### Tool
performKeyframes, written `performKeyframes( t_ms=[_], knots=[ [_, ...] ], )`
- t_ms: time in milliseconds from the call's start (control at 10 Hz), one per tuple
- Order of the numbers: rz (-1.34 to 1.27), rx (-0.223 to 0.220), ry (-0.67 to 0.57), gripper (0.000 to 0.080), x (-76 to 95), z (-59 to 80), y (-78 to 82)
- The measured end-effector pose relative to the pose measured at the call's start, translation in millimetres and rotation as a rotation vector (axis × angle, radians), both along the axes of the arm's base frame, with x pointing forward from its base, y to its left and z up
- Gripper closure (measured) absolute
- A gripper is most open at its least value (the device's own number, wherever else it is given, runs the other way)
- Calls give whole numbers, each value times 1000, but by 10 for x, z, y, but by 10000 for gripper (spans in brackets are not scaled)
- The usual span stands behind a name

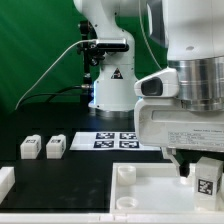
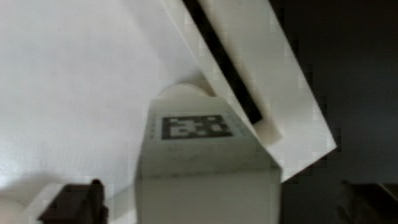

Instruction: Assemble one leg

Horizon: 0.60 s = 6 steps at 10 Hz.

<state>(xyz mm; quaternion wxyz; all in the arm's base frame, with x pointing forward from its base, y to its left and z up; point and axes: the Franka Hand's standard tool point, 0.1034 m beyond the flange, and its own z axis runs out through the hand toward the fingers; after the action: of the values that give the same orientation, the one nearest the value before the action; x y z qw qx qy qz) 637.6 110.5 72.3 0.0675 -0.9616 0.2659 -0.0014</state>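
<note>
You have the tool open around the leg, its fingers apart on either side of the white block with the tag facing outward, at the exterior view's right, just above the large white panel (image 1: 120, 190). From the wrist view the leg (image 2: 199, 150) points down along the panel's raised rim (image 2: 267, 90), with the fingertips (image 2: 71, 203) showing dark on either side of it. The leg's end already sits in a corner hole.

To do this well, close the fingers on the leg, keep it upright and square to the panel, then turn without side load. Hold the grip firm until it bites. Two spare legs (image 1: 43, 146) rest on the table (image 1: 60, 165) at the exterior view's left, near the marker board (image 1: 112, 140), well clear of your path.
</note>
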Motion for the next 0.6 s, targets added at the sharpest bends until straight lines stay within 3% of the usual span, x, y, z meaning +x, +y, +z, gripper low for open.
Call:
performKeyframes(
  t_ms=[200, 400, 500, 600],
  knots=[
    [0, 0, 0, 175, 0, 0, 0],
    [0, 0, 0, 446, -1, -1, 0],
    [0, 0, 2, 446, -9, -8, -2],
    [0, 0, 3, 505, -10, -8, -2]
  ],
)
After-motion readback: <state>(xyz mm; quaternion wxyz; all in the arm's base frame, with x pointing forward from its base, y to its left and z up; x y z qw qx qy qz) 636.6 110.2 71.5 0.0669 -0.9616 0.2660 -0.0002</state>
